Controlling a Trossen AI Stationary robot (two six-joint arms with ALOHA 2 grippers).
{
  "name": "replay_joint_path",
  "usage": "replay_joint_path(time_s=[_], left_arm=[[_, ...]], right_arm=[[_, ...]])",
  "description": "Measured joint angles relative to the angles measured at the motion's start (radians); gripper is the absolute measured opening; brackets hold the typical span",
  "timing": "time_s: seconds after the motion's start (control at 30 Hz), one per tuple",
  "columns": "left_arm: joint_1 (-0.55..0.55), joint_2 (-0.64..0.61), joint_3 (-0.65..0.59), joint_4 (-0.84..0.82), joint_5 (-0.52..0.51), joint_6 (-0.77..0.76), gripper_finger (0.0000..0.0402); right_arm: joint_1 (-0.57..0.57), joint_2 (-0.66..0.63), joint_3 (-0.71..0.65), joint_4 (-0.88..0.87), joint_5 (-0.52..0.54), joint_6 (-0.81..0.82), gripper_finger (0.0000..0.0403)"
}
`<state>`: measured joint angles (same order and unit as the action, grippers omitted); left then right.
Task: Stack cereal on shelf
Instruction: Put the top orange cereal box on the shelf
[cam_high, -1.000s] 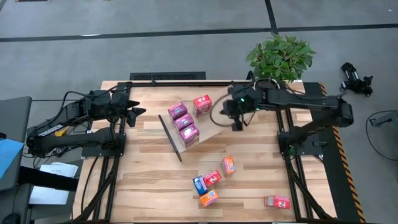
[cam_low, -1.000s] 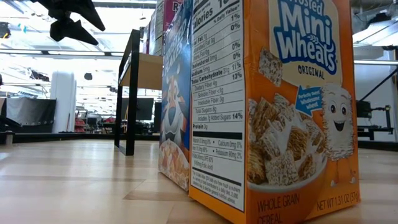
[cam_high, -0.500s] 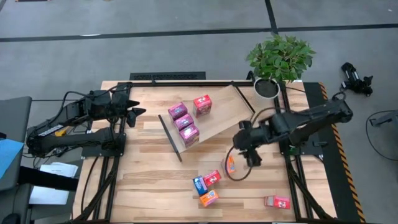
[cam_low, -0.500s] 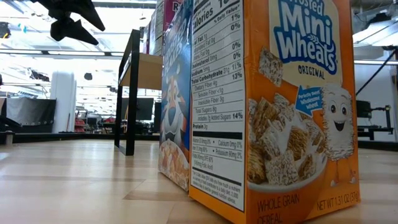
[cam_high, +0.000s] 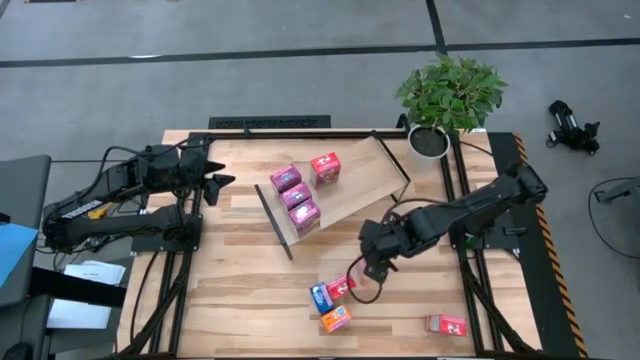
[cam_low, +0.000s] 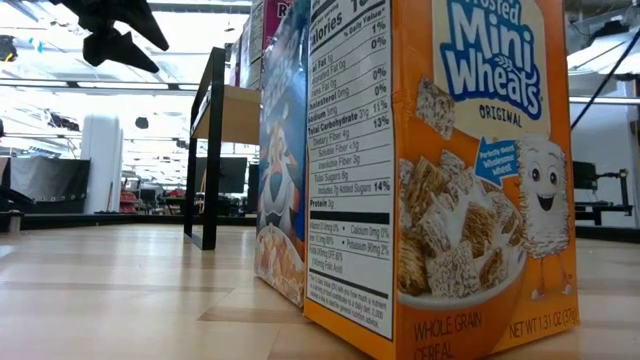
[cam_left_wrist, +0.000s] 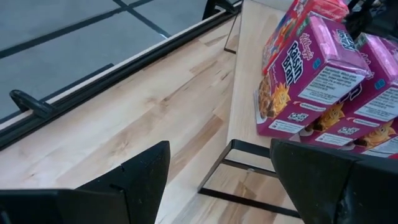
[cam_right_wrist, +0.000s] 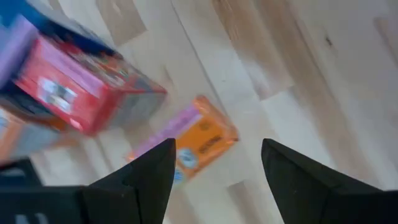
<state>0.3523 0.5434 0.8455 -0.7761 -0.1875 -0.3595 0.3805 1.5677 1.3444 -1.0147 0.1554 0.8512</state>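
Right claw (cam_high: 374, 268) above orange box (cam_right_wrist: 200, 142).

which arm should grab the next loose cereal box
Right. The right gripper hangs open over the loose boxes, its wrist view looking down on the orange box. The left gripper waits open at the table's far left, beside the shelf.

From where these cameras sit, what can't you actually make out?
- Low view: the orange Mini Wheats box fills the picture, hiding most of the shelf.
- High view: the right claw covers the orange box beneath it.
- Right wrist view: the red box is blurred; its print is unreadable.
- High view: box print is too small.
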Motion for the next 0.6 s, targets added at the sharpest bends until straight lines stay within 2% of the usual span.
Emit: replay_joint_path(time_s=[0.27, 0.43, 0.6], left_arm=[[0.0, 0.0, 0.0, -0.022, 0.026, 0.002, 0.0268], [0.0, 0.0, 0.0, -0.032, 0.075, 0.043, 0.0268], [0.0, 0.0, 0.0, -0.038, 0.077, 0.065, 0.0268]], right_arm=[[0.028, 0.071, 0.121, -0.118, 0.003, 0.245, 0.0264], [0.047, 0.126, 0.128, -0.109, -0.004, 0.335, 0.0264], [0.044, 0.155, 0.126, -0.107, -0.004, 0.405, 0.0264]])
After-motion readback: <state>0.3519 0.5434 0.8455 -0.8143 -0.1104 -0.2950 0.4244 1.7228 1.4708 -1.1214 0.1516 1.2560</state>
